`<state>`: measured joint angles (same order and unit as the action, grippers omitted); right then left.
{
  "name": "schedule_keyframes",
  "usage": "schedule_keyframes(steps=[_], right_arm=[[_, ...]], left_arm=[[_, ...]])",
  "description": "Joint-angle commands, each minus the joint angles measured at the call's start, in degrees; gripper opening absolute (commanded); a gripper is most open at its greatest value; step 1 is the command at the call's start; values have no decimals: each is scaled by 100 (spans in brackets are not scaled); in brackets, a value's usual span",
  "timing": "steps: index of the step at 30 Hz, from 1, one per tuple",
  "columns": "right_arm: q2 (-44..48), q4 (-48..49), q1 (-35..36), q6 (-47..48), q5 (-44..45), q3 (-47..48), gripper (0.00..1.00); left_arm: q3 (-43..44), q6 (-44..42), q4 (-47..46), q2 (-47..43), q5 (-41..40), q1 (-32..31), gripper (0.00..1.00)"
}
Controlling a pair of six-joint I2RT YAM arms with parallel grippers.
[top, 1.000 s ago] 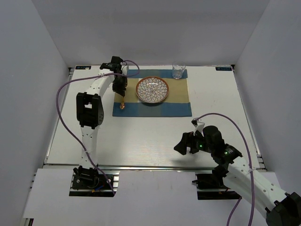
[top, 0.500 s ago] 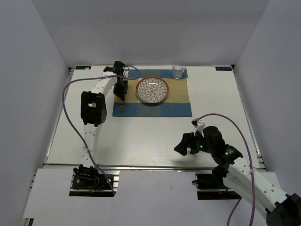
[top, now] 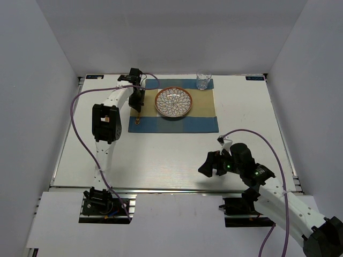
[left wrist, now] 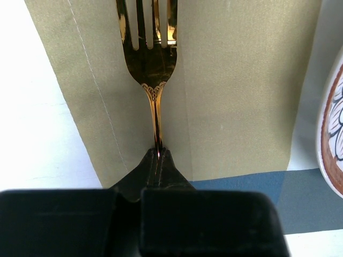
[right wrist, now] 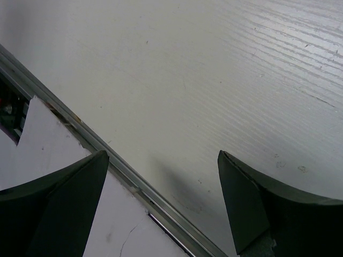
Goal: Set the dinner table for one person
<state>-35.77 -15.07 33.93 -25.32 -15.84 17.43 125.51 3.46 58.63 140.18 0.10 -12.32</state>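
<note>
The white dinner table [top: 161, 155] carries a blue-and-tan striped placemat [top: 201, 120] at the back. A patterned plate [top: 173, 101] with a brown rim sits on the mat, and a clear glass [top: 203, 81] stands at the mat's far right corner. My left gripper [top: 137, 108] is shut on the handle of a gold fork [left wrist: 150, 59], low over the mat's tan band just left of the plate [left wrist: 332, 134]. The fork's tines [top: 139, 121] point toward the far edge. My right gripper [top: 210, 165] is open and empty above the table's near edge.
A metal rail [right wrist: 134, 187] runs along the table's near edge under my right gripper. White walls enclose the table at the back and on both sides. The left arm's purple cable [top: 80, 134] loops over the table's left part.
My left gripper has moved slightly right and lowered with the fork toward the mat beside the plate. The right arm has barely moved.
</note>
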Motion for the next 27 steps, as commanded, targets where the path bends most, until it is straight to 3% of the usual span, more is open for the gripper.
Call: schedule_keyframes(steps=[1, 3, 9, 10, 17, 23, 27], right_arm=[[-53, 189, 26, -26, -104, -38, 88], [-62, 197, 43, -25, -113, -64, 88], [-53, 197, 26, -34, -113, -73, 88], [-62, 197, 52, -34, -121, -64, 88], [-79, 206, 43, -17, -113, -21, 88], [-123, 312, 70, -25, -174, -12, 88], [-80, 347, 43, -52, -262, -20, 89]], left_arm=[[201, -65, -80, -184, -80, 1, 0], [210, -39, -71, -193, -45, 1, 3], [210, 216, -106, -333, -115, 1, 45], [219, 251, -115, -438, -107, 1, 97], [-489, 1066, -579, -1737, -747, 159, 98], [-1520, 2139, -705, -2986, -2355, 422, 98], [-1890, 2650, -301, -2874, -2155, 993, 98]])
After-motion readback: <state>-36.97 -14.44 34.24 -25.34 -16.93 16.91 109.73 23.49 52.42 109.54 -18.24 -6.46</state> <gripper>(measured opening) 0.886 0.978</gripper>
